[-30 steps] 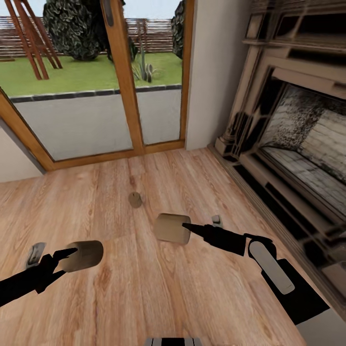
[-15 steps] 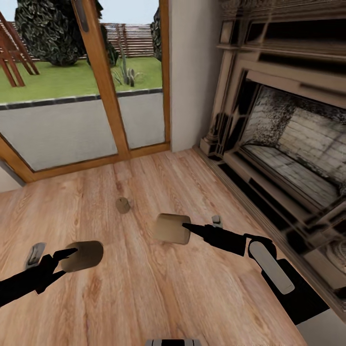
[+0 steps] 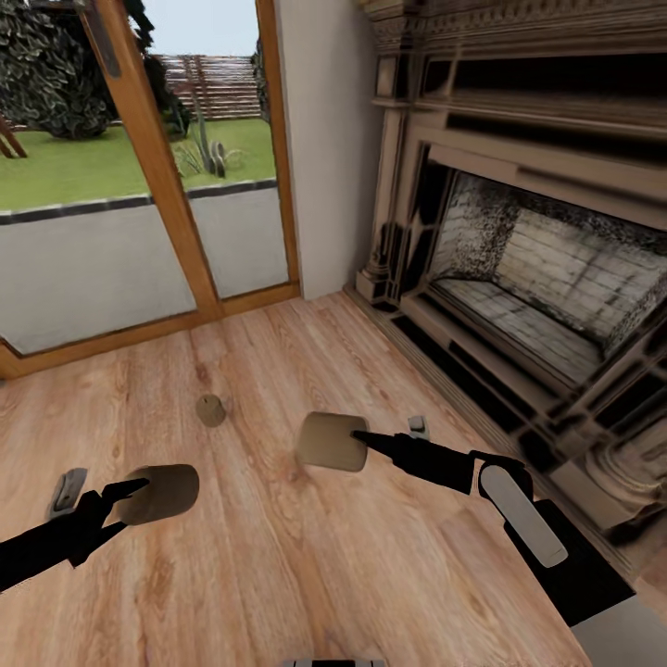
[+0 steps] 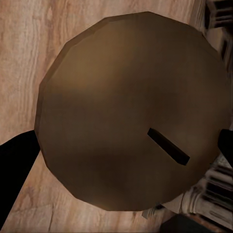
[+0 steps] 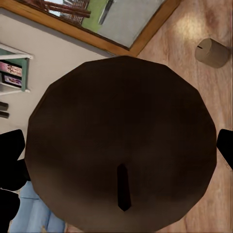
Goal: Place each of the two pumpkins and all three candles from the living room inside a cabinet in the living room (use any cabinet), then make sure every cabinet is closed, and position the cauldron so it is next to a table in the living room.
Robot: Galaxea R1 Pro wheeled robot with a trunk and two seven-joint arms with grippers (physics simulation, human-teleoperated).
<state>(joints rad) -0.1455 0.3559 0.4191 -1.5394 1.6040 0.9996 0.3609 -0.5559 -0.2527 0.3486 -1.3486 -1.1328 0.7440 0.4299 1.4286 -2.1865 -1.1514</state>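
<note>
Loose candle (image 3: 210, 409) on floor (image 3: 278, 556), fireplace (image 3: 519, 278) to right

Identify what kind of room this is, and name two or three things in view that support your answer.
Probably a living room in a house. A large stone-coloured fireplace fills one wall, a wood-framed glass door looks onto a garden lawn, and the wooden plank floor has a small candle standing on it.

I read even, bright daylight entering through the glass door (image 3: 111, 232); the wooden floor (image 3: 278, 556) shows soft sheen and faint shadows. The fireplace (image 3: 519, 278) renders smeared and stretched toward the frame edge. Both wrist views are coarse, blurred, dim close up.
</note>
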